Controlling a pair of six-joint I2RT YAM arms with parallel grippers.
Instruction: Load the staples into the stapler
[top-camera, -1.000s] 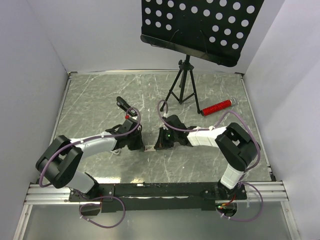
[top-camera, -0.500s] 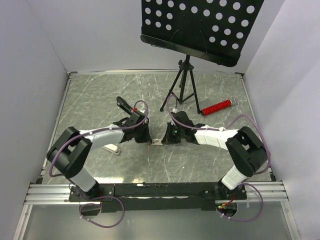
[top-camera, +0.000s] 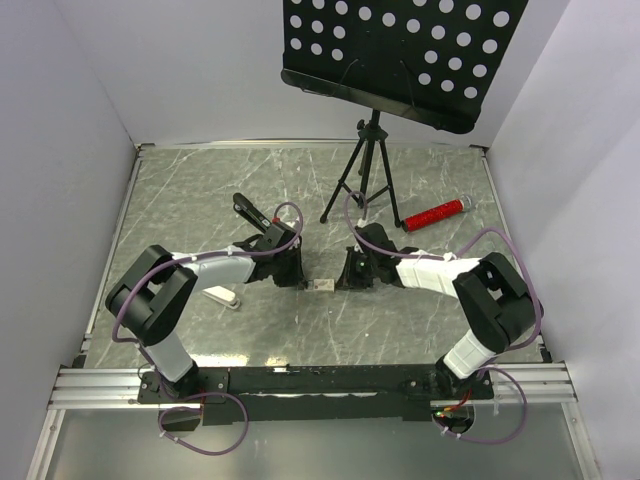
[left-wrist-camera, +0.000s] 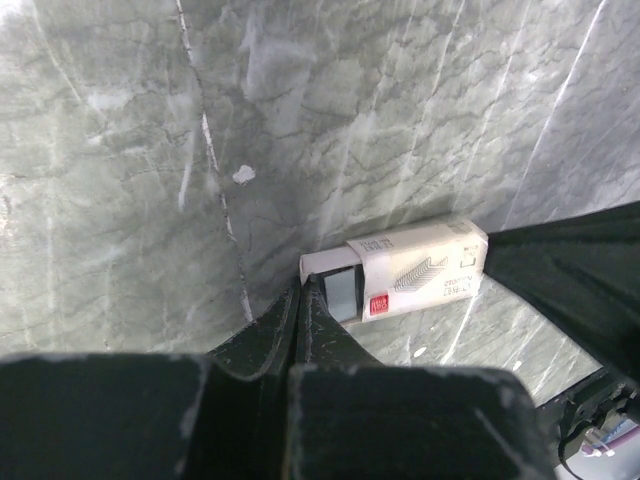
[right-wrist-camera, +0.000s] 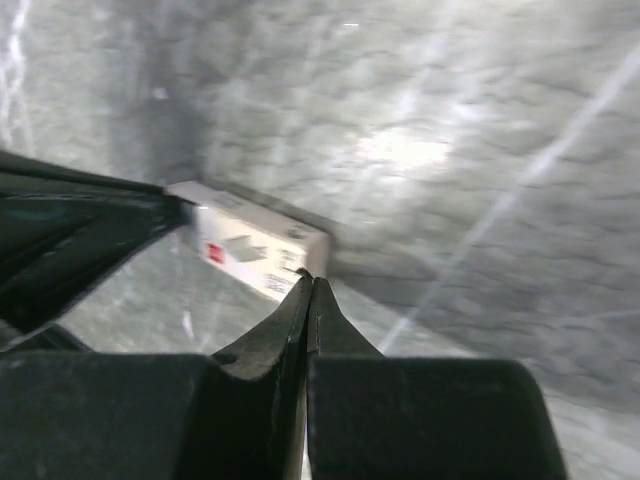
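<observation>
There, on the left, the black stapler (top-camera: 250, 211) lay beyond the left arm, apart from the small box (left-wrist-camera: 425, 266). The left gripper (left-wrist-camera: 301, 288) had its jaws pressed together, their tips against the slid-out tray end of that box, where the grey staples (left-wrist-camera: 342, 291) showed. The right gripper (right-wrist-camera: 309, 283), likewise closed on nothing, met the box's other end.
</observation>
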